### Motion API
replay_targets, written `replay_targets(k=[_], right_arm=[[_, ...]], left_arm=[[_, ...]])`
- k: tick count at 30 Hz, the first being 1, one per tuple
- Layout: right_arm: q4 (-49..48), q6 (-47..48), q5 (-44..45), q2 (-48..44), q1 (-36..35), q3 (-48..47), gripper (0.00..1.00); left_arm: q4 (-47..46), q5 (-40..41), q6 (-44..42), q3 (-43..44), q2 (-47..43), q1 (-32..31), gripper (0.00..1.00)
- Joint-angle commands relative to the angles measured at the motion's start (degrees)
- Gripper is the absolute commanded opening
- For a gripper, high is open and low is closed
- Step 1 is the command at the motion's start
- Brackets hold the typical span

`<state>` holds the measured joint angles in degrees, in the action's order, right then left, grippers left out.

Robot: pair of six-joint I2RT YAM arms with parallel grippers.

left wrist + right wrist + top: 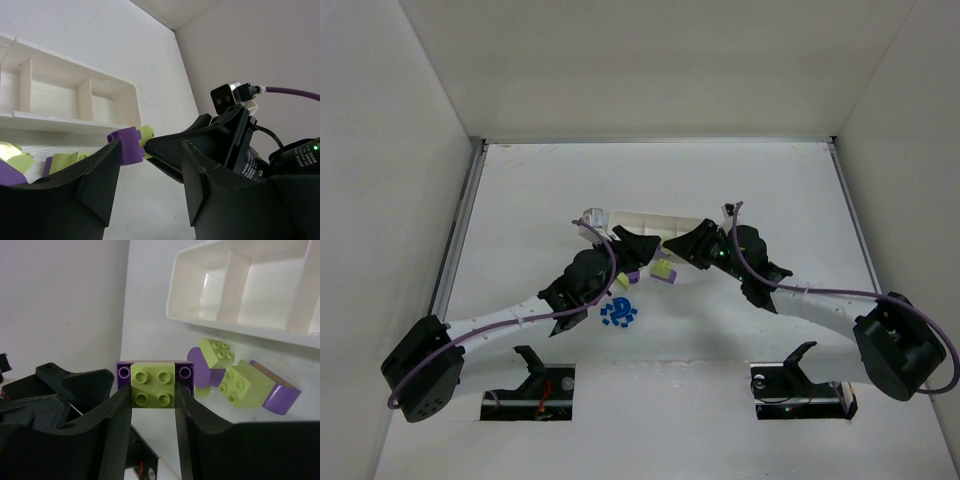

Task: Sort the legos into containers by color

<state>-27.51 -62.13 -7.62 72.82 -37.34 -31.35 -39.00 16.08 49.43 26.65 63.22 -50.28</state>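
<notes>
A two-colour pair (131,144) of legos is being held between both arms, just at 6 o'clock of the white tray (200,322) in the overhead view. The right gripper (152,399) is clamping it narrowly. Its fingers (117,415) are pressing on the flat side walls of the yellow-green brick (152,382), whose four studs are facing the wrist camera, while the purple brick (124,372) is peeking out behind.

The left gripper (150,150) is coming in from 8 o'clock with its jaws standing wide. One finger appears to be touching the purple end, though the cramped wrist view is leaving that uncertain. The other finger is sitting well apart.

The bricks are reading as light, rigid and glossy, and the stud joint is likely the only part that can give. The sound hold is on opposite smooth walls, one colour per gripper, so the two can be peeled apart without the plastic slipping out.

Two loose pairs (242,385) are lying on the table (770,190) at 7 o'clock of the held one, near the tray. The tiny blue pieces (618,313) are clustering at 7 o'clock overhead.
</notes>
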Motion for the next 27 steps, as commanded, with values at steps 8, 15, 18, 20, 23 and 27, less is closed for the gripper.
replay_targets(k=[8,15,18,20,23,27], right_arm=[[-1.6,6.8,5.2,-2.6,-2.3,-0.5,0.21],[-0.2,8.4,6.5,-3.1,-3.8,-1.1,0.21],[-0.3,8.5,6.5,-2.8,-4.6,-1.2,0.21],[-0.8,8.7,6.3,-2.6,-5.3,-1.2,0.21],[-1.6,8.7,6.6,-3.0,-5.7,-1.2,0.21],[-2.4,8.5,6.2,-3.8,-5.7,-1.2,0.21]], left_arm=[[6.6,-0.6,3.8,4.3,1.9,1.0,0.45],[6.0,-2.5,3.7,5.9,4.4,1.0,0.47],[5.6,-2.5,3.8,6.0,5.2,1.1,0.45],[5.6,-2.6,3.9,6.2,5.8,0.9,0.43],[5.6,-2.6,4.4,6.3,6.3,0.8,0.37],[5.6,-2.4,4.9,5.8,5.9,1.2,0.23]])
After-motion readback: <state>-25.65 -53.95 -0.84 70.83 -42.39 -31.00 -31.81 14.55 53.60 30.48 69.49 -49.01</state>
